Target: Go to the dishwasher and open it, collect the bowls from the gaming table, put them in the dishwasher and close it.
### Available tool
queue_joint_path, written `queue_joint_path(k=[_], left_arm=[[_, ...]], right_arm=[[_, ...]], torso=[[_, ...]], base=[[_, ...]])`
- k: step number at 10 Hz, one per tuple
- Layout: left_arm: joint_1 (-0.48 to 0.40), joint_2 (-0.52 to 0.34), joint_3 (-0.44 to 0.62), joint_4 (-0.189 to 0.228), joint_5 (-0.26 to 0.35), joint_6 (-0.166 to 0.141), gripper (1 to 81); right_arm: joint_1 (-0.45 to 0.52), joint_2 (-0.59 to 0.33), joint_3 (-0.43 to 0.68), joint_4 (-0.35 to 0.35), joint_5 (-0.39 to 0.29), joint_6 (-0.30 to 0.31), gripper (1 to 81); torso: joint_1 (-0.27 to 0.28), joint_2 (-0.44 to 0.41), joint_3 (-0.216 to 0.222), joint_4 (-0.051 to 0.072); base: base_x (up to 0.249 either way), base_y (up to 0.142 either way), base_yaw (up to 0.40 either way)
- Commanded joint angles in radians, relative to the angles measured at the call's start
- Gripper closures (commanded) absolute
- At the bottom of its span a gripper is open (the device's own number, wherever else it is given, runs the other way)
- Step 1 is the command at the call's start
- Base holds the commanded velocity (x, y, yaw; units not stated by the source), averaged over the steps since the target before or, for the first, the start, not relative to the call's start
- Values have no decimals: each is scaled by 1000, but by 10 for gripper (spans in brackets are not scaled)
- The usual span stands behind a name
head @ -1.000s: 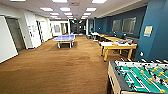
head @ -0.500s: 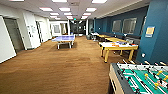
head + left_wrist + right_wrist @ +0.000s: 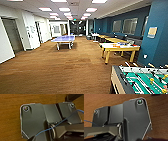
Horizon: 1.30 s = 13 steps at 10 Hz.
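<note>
A wide room with brown carpet [image 3: 62, 72] is recorded from the head view. Against the pictures of a second ago, the whole scene is seen to have shifted slightly: the foosball table [image 3: 140, 80] at the near right is shown a little further down and to the right, and the blue ping-pong table [image 3: 63, 39] sits a shade differently in frame. This is judged to be camera travel, that is, the base driving or turning, and not a move of the furniture. The gaming table [image 3: 117, 47], with its white tabletop and yellow edge and legs, is located at the right, near the blue wall [image 3: 157, 45] and well apart from the robot. Its long axis is seen to run roughly across the view, rising slightly to the right. Small orange items on its top, possibly the bowls [image 3: 115, 45], are noted among other coloured objects; they are too blurred to be confirmed. In both wrist views carpet is seen beneath the robot's own dark plate; whether either gripper is wide or narrow cannot be told. An approach or search phase is judged to be in hand.
</note>
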Motion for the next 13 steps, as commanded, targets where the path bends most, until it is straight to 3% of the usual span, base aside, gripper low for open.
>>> queue_joint_path(k=[1,13], left_arm=[[-31,-1,-1,-4,66,4,10],[-30,0,-1,-1,66,4,10]], right_arm=[[35,0,0,-3,-65,-4,10],[32,2,-4,1,-65,-4,10]], torso=[[0,0,0,0],[-2,0,0,0]], base=[[182,0,0],[185,0,0]])
